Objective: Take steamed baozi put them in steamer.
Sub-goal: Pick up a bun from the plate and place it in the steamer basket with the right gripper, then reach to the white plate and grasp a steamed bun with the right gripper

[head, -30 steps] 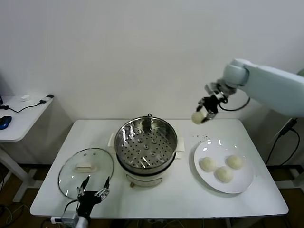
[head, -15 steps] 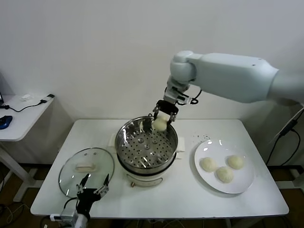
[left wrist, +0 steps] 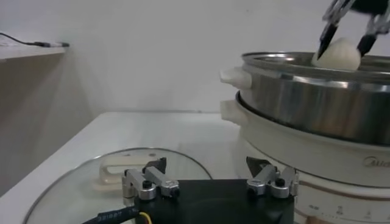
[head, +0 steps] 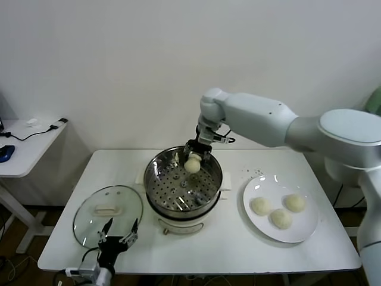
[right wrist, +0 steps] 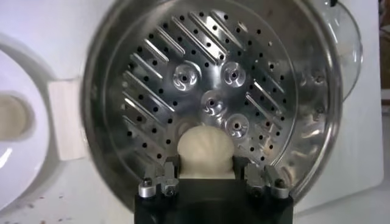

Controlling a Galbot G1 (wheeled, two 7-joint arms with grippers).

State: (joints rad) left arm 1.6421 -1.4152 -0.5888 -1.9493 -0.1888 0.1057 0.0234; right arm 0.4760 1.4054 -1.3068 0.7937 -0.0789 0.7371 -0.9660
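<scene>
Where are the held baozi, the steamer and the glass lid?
held baozi [right wrist: 205, 151]: right wrist view, top of bun.
steamer [head: 153, 168]: head view, left steel rim.
glass lid [head: 87, 220]: head view, bare glass left of handle.

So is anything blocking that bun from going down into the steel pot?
Nothing visible. The right gripper holds the baozi just above the open steamer, whose perforated tray is bare. The glass lid lies aside on the table.

right gripper [right wrist: 205, 176] clasping baozi [right wrist: 205, 151], above steamer [right wrist: 213, 91] perforated tray

Four baozi [head: 193, 164], one steamer [head: 156, 179], one plate [head: 303, 227], one glass lid [head: 86, 220]
</scene>
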